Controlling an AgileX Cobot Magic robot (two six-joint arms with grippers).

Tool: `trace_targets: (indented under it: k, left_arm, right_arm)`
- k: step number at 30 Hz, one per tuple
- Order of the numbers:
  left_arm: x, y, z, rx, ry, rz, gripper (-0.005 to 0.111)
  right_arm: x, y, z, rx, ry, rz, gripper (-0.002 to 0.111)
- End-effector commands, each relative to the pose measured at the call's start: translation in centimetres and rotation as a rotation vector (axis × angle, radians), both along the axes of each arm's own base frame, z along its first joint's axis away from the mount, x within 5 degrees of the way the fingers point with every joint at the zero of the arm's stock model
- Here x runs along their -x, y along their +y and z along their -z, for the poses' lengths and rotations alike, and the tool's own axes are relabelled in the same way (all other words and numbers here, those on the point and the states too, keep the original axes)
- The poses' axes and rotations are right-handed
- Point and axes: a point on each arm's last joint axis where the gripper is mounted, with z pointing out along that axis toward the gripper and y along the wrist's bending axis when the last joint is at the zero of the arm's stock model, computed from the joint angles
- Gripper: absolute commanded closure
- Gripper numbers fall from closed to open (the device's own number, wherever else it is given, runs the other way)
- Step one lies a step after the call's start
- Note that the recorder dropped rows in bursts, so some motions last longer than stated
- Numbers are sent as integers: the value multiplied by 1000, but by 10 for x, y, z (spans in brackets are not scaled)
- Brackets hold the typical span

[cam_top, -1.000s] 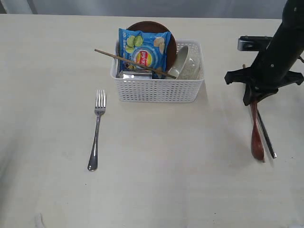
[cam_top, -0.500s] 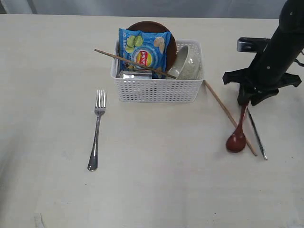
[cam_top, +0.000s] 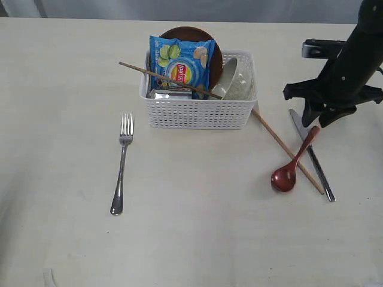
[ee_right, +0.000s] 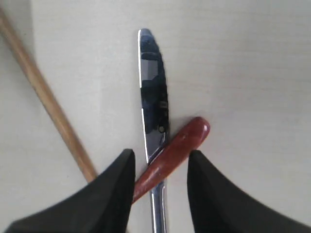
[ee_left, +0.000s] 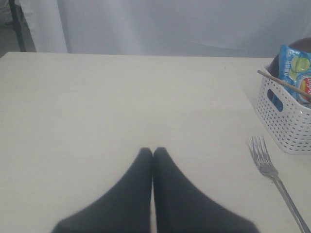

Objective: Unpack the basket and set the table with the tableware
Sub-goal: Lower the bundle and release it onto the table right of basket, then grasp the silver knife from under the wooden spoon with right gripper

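Three pieces lie crossed near the surface's (cam_top: 60,239) right edge: spoon (cam_top: 297,156) over knife (cam_top: 317,167), beside a chopstick (cam_top: 280,142). The right tool (cam_top: 318,124) hangs spread over the spoon's handle, empty. The basket (cam_top: 197,113) stands mid-surface, likely nearer this arm.

The exterior view looks steeply down from above the near edge of the bench (cam_top: 60,251). It faces the far edge and stands far enough back to take in the basket (cam_top: 197,113), the fork (cam_top: 121,164) and the right tool (cam_top: 319,122).

The left wrist view sits low over the bench's left side and faces the far edge across the left tool (ee_left: 153,150). It shares the fork and the basket's left end with the exterior view.

The right wrist view hangs very close above the bench at the right, facing straight down past the right tool. It shares the knife (ee_right: 153,92), the spoon (ee_right: 187,138) handle and a chopstick (ee_right: 46,97) with the exterior view.
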Motion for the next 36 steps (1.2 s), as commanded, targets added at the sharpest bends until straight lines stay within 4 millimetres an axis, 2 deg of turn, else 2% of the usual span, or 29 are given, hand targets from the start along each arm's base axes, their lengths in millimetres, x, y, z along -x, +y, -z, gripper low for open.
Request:
trace_targets:
  k: [1,5,11,20,28,36]
  left_arm:
    - [0,0,0,-4,-11,-2,107]
    - [0,0,0,-4,-11,-2,107]
    - [0,0,0,-4,-11,-2,107]
    - [0,0,0,-4,-11,-2,107]
    - [0,0,0,-4,-11,-2,107]
    - [0,0,0,-4,-11,-2,107]
  right_arm:
    - [10,-2,-19,2,44,47,73]
    - [19,5,-20,9,120,74,73]
    - [32,22,-4,22,137,29,73]
    - [39,4,-2,218,186,-52,73]
    - [40,6,9,180,119,-48,73]
    - [37,9,11,151,90,-52,73]
